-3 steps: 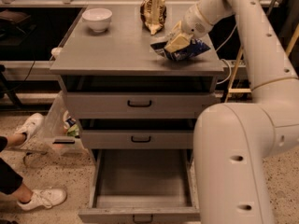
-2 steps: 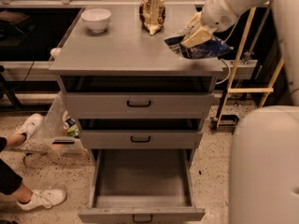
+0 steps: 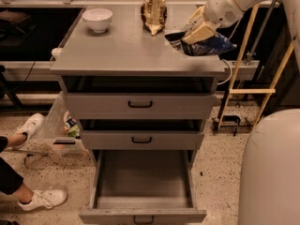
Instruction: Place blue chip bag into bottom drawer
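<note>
My gripper [image 3: 196, 31] is shut on the blue chip bag [image 3: 206, 46], a crinkly dark-blue foil bag held above the right front part of the grey cabinet top [image 3: 126, 50]. The bag sticks out past the cabinet's right side. The bottom drawer [image 3: 143, 178] is pulled open below, its plain grey tray showing nothing inside. The two drawers above it are shut.
A white bowl [image 3: 97, 18] sits at the back left of the top, and a brown-and-tan chip bag [image 3: 153, 13] stands upright at the back middle. A person's legs and white shoes [image 3: 42, 198] are at the lower left. The robot's white body [image 3: 269, 172] fills the lower right.
The arm has lifted the blue chip bag off the cabinet top and carried it a little to the right, so it now overhangs the right side.
</note>
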{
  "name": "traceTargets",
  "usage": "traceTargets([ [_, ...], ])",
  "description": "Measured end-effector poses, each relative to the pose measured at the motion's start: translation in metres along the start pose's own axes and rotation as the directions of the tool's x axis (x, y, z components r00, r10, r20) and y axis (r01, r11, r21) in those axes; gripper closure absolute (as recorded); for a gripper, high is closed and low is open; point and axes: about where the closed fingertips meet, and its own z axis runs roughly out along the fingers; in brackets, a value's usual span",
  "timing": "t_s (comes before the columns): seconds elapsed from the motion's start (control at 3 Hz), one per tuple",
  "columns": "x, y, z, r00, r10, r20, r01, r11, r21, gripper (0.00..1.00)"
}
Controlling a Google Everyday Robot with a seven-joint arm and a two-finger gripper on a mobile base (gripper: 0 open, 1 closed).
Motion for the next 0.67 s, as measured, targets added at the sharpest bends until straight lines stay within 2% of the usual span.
traceTargets([
  [0.33,-0.022,0.013,-0.014,1.0,-0.014,0.027,0.014,0.9999,0.01,1.0],
  [0.67,-0.038,0.045,-0.043,1.0,-0.024,0.004,0.023,0.999,0.039,1.0],
])
